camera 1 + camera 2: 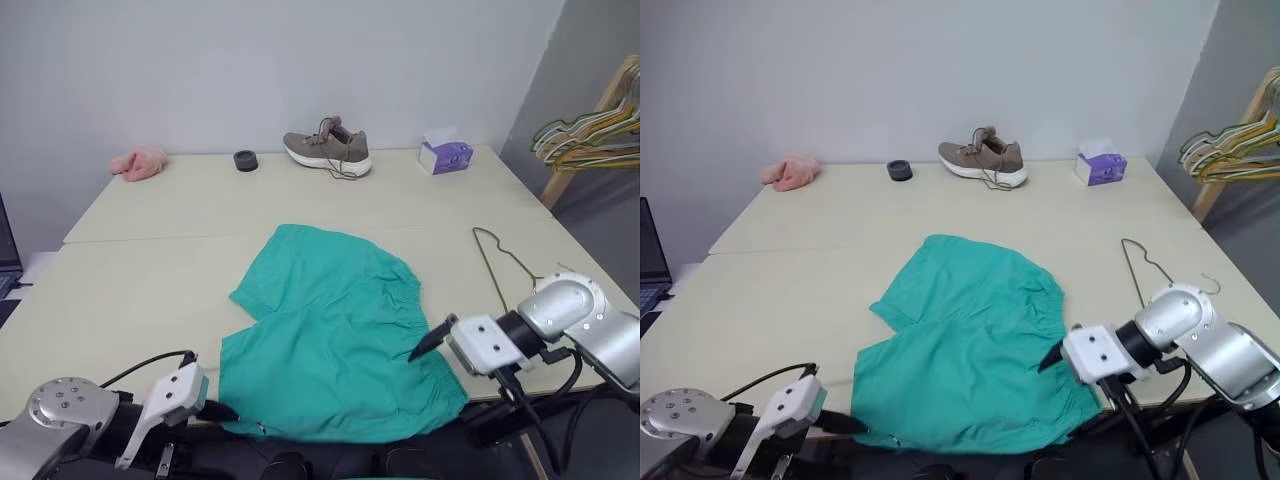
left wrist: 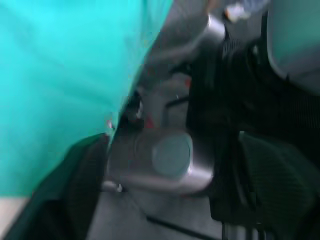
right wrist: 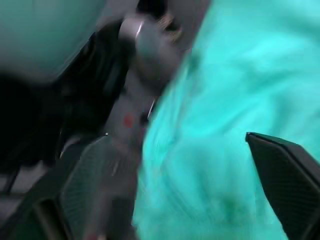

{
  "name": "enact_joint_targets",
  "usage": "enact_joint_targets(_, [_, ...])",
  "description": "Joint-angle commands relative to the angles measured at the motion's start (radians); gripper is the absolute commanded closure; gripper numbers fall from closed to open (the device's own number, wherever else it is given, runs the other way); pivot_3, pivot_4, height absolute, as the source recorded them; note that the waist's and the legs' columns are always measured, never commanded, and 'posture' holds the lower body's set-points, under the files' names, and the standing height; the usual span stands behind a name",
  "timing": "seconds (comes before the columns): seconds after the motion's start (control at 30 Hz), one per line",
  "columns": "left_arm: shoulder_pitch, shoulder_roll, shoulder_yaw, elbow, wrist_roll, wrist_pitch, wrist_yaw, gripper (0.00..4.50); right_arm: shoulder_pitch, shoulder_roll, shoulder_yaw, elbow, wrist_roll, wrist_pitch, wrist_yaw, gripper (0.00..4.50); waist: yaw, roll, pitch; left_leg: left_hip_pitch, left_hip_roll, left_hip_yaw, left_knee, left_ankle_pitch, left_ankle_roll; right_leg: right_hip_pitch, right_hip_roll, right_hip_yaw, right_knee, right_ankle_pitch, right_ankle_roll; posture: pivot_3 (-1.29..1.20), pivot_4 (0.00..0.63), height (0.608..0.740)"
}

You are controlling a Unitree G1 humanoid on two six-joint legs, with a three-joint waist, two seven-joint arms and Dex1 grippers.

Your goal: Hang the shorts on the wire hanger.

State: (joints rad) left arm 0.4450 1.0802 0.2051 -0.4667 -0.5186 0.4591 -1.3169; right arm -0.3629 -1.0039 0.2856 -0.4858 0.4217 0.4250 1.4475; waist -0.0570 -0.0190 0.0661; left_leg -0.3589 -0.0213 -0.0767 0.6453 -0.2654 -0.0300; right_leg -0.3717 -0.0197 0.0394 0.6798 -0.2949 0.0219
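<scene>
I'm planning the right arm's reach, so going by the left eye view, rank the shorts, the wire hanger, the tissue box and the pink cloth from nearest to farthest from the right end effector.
1. The shorts, directly at the right end effector.
2. The wire hanger, just beyond it, toward the table's right edge.
3. The tissue box, back right.
4. The pink cloth, far back-left corner.

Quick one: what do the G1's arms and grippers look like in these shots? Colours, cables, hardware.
Both arms have rounded silver-grey metal housings. The left gripper and right gripper each have a white boxy body and two black fingers with a textured surface. Black cables loop off both wrists. A round silver plate on the left arm shows small screw holes.
</scene>
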Motion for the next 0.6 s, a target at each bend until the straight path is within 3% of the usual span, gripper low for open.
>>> enact_joint_targets(0.03, [-0.103, -0.047, 0.054, -0.004, -0.091, 0.042, 0.050, 0.03, -0.055, 0.077, -0.097, 0.037, 0.084, 0.104, -0.116, 0.00, 0.000, 0.000, 0.000, 0.000, 0.000, 0.000, 0.000, 0.000, 0.000, 0.001, 0.000, 0.000, 0.000, 0.000, 0.000, -0.08, 0.000, 0.740])
enact_joint_targets(0.17, [-0.299, -0.155, 0.042, 0.037, -0.124, 0.087, 0.199, 0.03, -0.096, 0.205, -0.188, 0.147, 0.052, 0.134, -0.329, 0.00, 0.003, -0.001, 0.000, -0.001, -0.001, 0.000, 0.001, 0.000, 0.000, 0.002, 0.000, 0.001, 0.000, 0.002, 0.002, -0.08, 0.000, 0.740])
enact_joint_targets(0.3, [-0.470, -0.262, -0.023, 0.059, -0.062, 0.094, 0.354, 0.03, -0.080, 0.287, -0.253, 0.275, -0.099, 0.074, -0.589, 0.00, 0.008, -0.003, -0.002, -0.003, -0.001, 0.000, 0.002, 0.000, 0.000, 0.002, 0.000, 0.002, 0.000, 0.003, 0.005, -0.09, 0.000, 0.740])
enact_joint_targets(0.53, [-0.570, -0.286, -0.144, 0.046, -0.013, 0.096, 0.365, 0.03, 0.007, 0.414, -0.421, 0.423, -0.246, 0.077, -1.005, 0.00, -0.003, -0.004, -0.003, -0.006, -0.002, 0.003, 0.000, 0.000, -0.001, -0.002, 0.000, 0.006, 0.000, 0.007, 0.000, -0.12, 0.000, 0.740])
enact_joint_targets(0.6, [-0.593, -0.280, -0.170, 0.054, -0.007, 0.094, 0.345, 0.03, 0.043, 0.425, -0.454, 0.457, -0.269, 0.079, -1.061, 0.00, -0.005, -0.003, -0.003, -0.006, -0.002, 0.003, 0.000, 0.000, -0.001, -0.002, 0.000, 0.006, 0.000, 0.007, 0.000, -0.12, 0.000, 0.740])
